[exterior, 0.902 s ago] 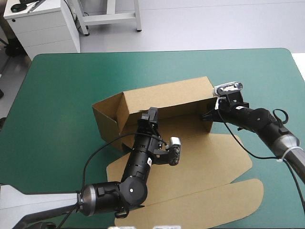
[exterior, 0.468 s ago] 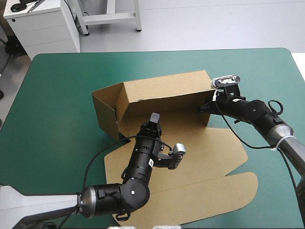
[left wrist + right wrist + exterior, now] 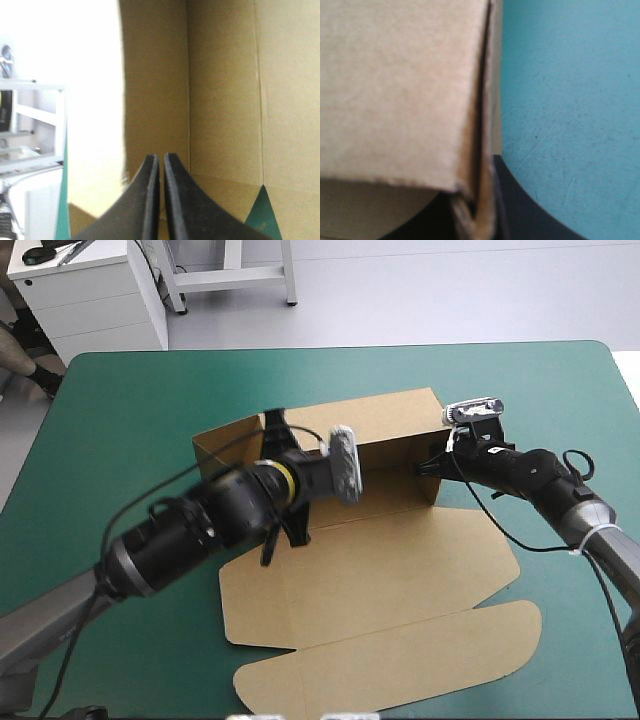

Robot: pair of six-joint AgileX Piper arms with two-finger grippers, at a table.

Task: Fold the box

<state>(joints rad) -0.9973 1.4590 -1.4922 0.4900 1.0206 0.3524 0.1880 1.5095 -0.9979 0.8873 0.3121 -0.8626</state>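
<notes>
Swung my left pincer (image 3: 161, 160), pressed together, up in front of the box (image 3: 390, 430)! Shoving ahead could yank the wall my right pincer (image 3: 432, 469) pinches.

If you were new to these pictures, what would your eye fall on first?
The brown box at the middle of the teal-green table: walls raised on the far side, lid flat toward the near edge. The right gripper is shut on its right end wall; the left gripper, shut, points into its inside.

Left arm (image 3: 170, 540) stretched diagonally forward, jaws together; right arm (image 3: 545, 480) low, jaws tight on the box (image 3: 390, 425).
</notes>
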